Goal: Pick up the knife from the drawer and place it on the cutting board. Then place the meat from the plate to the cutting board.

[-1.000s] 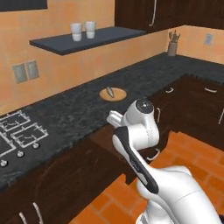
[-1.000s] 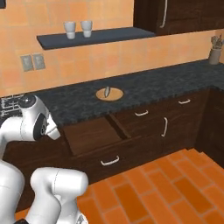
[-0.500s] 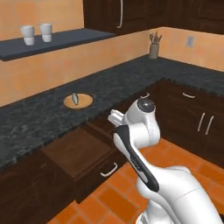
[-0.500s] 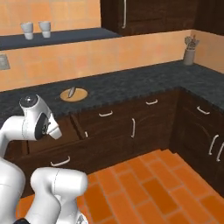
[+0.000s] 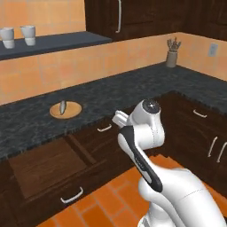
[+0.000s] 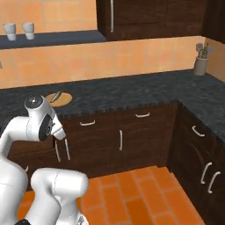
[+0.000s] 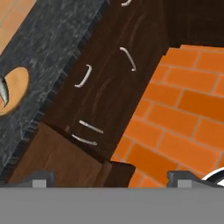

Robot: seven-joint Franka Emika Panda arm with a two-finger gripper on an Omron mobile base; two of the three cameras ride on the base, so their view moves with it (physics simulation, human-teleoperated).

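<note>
Drawer (image 5: 46,166) stands pulled out below the table (image 5: 133,88) in the left base view, its brown inside in plain sight with nothing I can make out in it; its curved silver handle (image 5: 71,196) faces the orange floor (image 5: 111,199). Plate (image 5: 65,110) rests on the table behind it, with the meat (image 5: 63,106) lying across it. From the right base view the arm hides most of the drawer, while the plate (image 6: 58,98) and meat (image 6: 54,96) sit just past the arm's elbow, and a utensil holder (image 6: 201,61) stands in the far corner. Two cups (image 5: 17,35) sit on the shelf (image 5: 53,44). From the hand view, the end effector (image 7: 111,177) is released, fingertips (image 7: 40,178) wide apart, over the drawer's corner (image 7: 57,162), with the plate's edge (image 7: 15,89) at left.
</note>
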